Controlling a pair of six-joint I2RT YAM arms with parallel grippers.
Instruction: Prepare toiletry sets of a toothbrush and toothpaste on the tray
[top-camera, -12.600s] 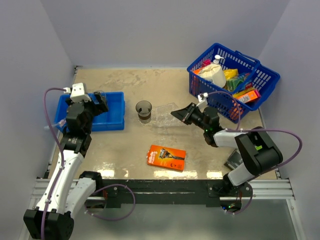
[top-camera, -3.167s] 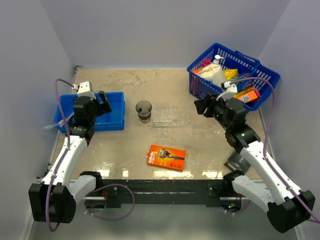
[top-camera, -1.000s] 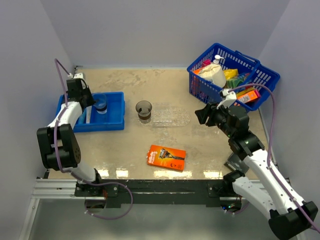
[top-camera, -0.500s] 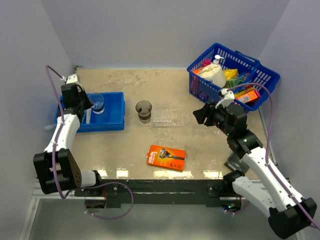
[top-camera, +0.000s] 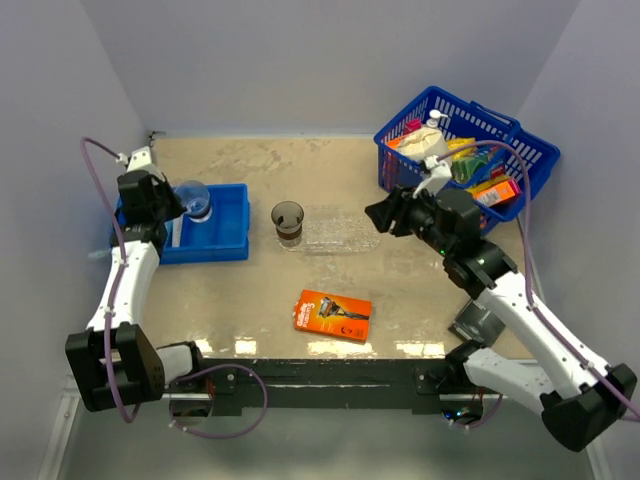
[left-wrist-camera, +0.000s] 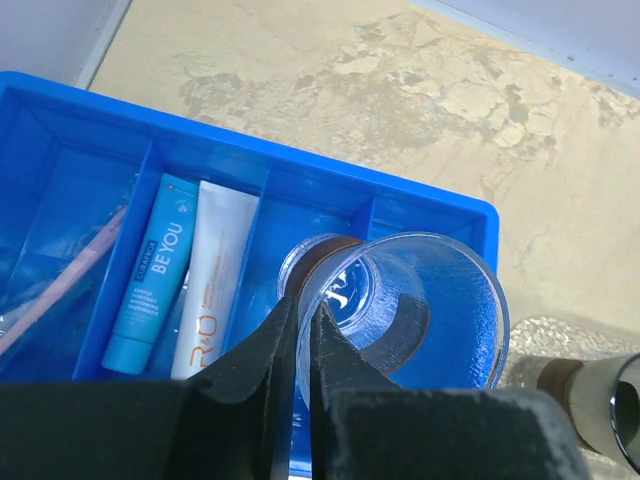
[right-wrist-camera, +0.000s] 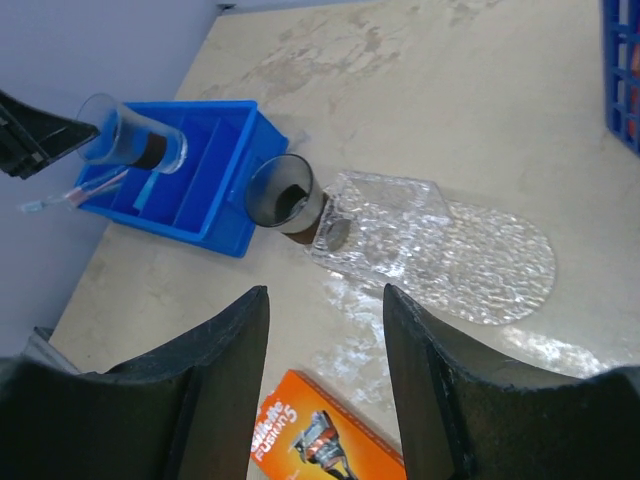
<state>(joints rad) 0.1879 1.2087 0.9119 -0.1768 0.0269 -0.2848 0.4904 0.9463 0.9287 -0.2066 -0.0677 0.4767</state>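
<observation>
Bright even light, soft shadows, glare on the near tabletop (top-camera: 330, 347)

Lower centre, we've got an orange razor pack (top-camera: 333, 315) lying flat on the mottled beige table (top-camera: 240, 290). Up in the upper right we see a blue wire basket (top-camera: 535, 160) crammed with goods, a white item (top-camera: 425, 150) and an orange box (top-camera: 497, 190) among them. Over on the left sits a blue compartment bin (top-camera: 210, 250), and we spot a clear cup (top-camera: 194, 201) with a brown band, tilted, in the air over its right end. Near centre a dark brownish cup (top-camera: 288, 222) stands upright. At the lower right there's a grey object (top-camera: 475, 322), too hidden to tell.
</observation>
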